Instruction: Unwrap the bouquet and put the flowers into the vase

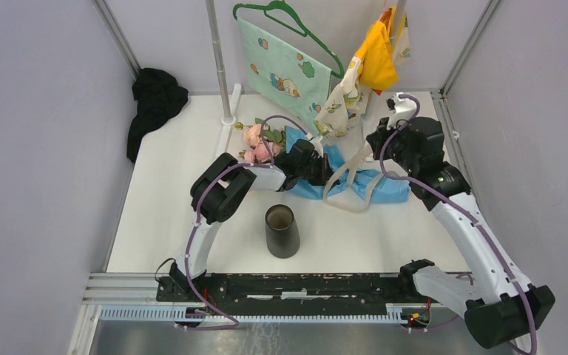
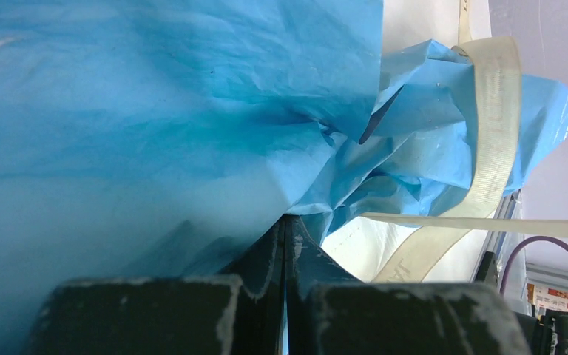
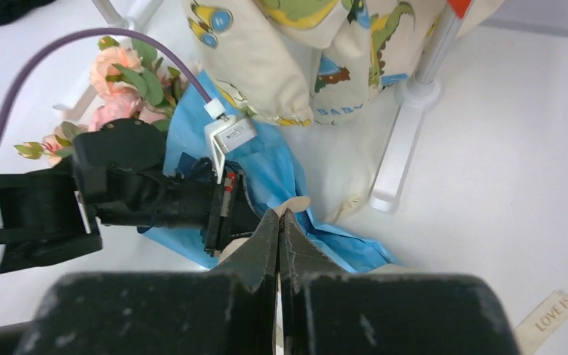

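The bouquet lies on the table with its pink flowers (image 1: pixel 257 144) (image 3: pixel 118 66) pointing to the far left. Its blue paper (image 1: pixel 373 185) (image 2: pixel 155 111) spreads to the right. My left gripper (image 1: pixel 324 168) (image 2: pixel 287 222) is shut on a fold of that paper at the bouquet's middle. The cream ribbon (image 1: pixel 347 194) (image 2: pixel 492 133) hangs loose in loops over the paper. My right gripper (image 1: pixel 373 148) (image 3: pixel 278 214) is shut on the ribbon, and a bit of it pokes out past the tips. The black vase (image 1: pixel 282 231) stands upright in front of the bouquet, apart from both grippers.
A green patterned cloth (image 1: pixel 285 70) on a hanger, a cream printed garment (image 1: pixel 340 103) and a yellow one (image 1: pixel 377 59) hang from a rack just behind the bouquet. The rack's white post (image 3: pixel 396 177) stands close to my right gripper. A black cloth heap (image 1: pixel 155 103) lies far left.
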Robot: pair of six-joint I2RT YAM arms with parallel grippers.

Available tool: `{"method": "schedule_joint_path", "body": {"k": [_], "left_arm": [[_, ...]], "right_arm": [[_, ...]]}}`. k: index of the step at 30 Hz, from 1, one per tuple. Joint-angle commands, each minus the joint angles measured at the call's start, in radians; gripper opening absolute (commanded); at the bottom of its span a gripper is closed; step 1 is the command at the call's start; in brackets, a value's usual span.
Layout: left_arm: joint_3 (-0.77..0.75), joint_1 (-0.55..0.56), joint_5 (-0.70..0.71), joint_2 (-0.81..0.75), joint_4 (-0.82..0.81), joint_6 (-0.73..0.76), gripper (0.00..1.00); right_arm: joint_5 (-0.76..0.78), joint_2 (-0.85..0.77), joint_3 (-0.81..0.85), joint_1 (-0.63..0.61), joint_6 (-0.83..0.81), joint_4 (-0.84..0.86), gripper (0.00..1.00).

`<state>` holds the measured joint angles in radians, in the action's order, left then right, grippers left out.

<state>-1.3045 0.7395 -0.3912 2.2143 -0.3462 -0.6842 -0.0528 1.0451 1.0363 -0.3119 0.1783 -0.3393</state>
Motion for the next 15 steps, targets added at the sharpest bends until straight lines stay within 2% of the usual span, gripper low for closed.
{"method": "schedule_joint_path", "body": {"k": [1,11,15], "left_arm": [[0.007,-0.002,0.037,0.054,0.092,0.002,0.02],[0.008,-0.001,0.039,0.060,0.092,0.003,0.02],[0.007,-0.002,0.040,0.059,0.092,0.003,0.02]], "right_arm": [[0.007,-0.052,0.123,0.001,0.007,0.003,0.00],[0.118,-0.048,0.402,0.000,0.002,0.008,0.00],[0.142,0.012,0.596,0.000,-0.011,-0.005,0.00]]}}
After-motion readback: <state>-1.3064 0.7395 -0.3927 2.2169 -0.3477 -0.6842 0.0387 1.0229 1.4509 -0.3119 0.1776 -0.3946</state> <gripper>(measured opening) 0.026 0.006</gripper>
